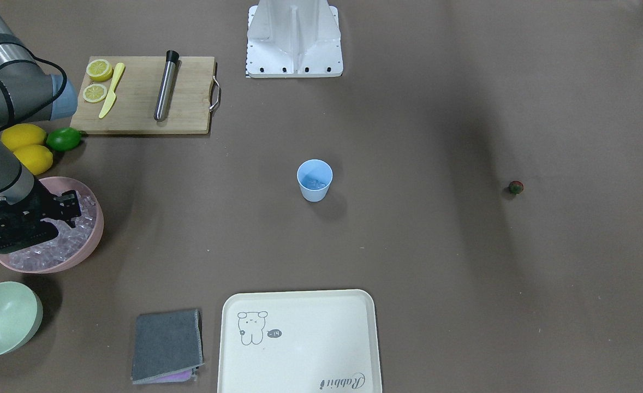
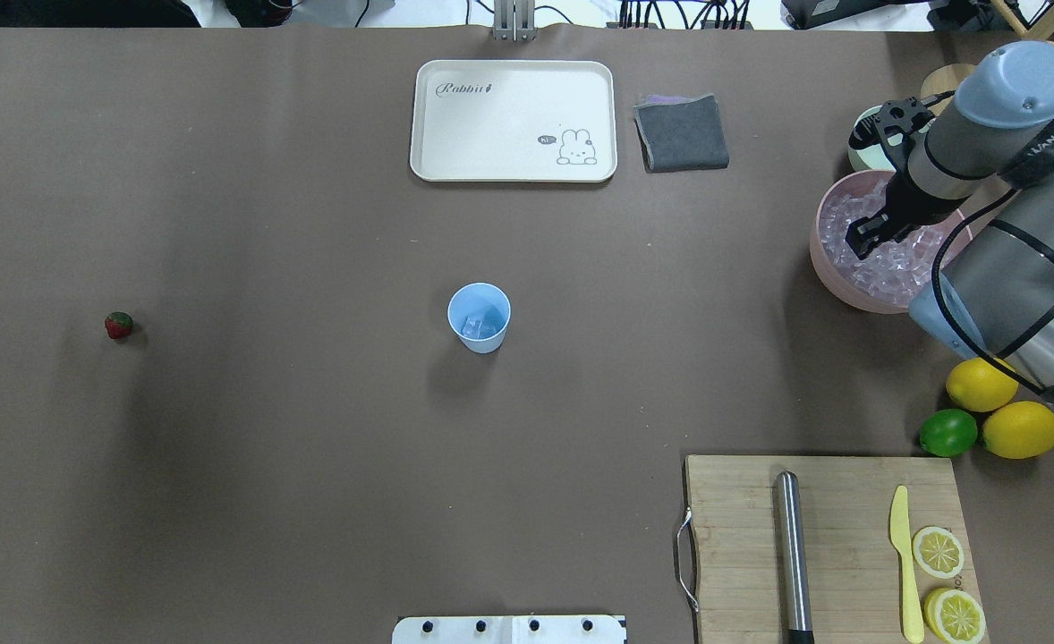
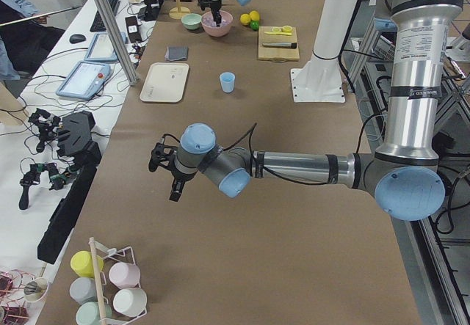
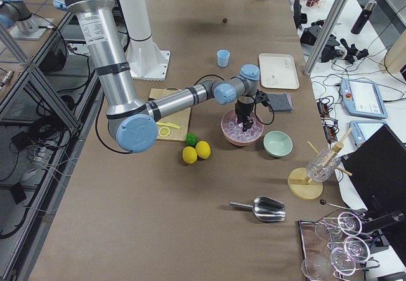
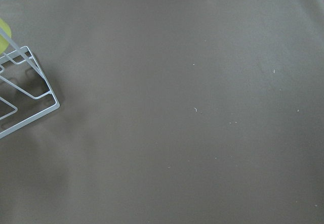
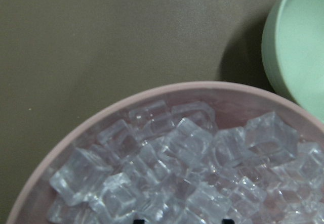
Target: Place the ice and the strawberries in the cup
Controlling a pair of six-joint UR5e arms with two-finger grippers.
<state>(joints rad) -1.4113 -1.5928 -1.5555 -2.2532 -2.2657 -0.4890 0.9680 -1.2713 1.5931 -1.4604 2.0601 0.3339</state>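
The light blue cup (image 1: 314, 180) stands upright mid-table with a few ice cubes in its bottom (image 2: 478, 324). The pile of clear ice (image 2: 894, 264) fills the pink bowl (image 2: 824, 255). My right gripper (image 2: 862, 243) is down in that bowl; in the right wrist view its two dark tips sit apart at the bottom edge over the ice (image 6: 177, 168), open. The small red strawberry (image 2: 118, 325) lies alone far off on the other side. My left gripper (image 3: 163, 177) hovers over bare table well beyond the strawberry; it is open and empty.
A pale green bowl (image 1: 2, 316) stands beside the pink bowl. Two lemons (image 1: 24, 136) and a lime (image 1: 64, 139) lie by the cutting board (image 1: 190, 109) with knife, lemon slices and steel muddler. A cream tray (image 1: 299, 305) and grey cloth (image 1: 167, 345) lie at the far edge.
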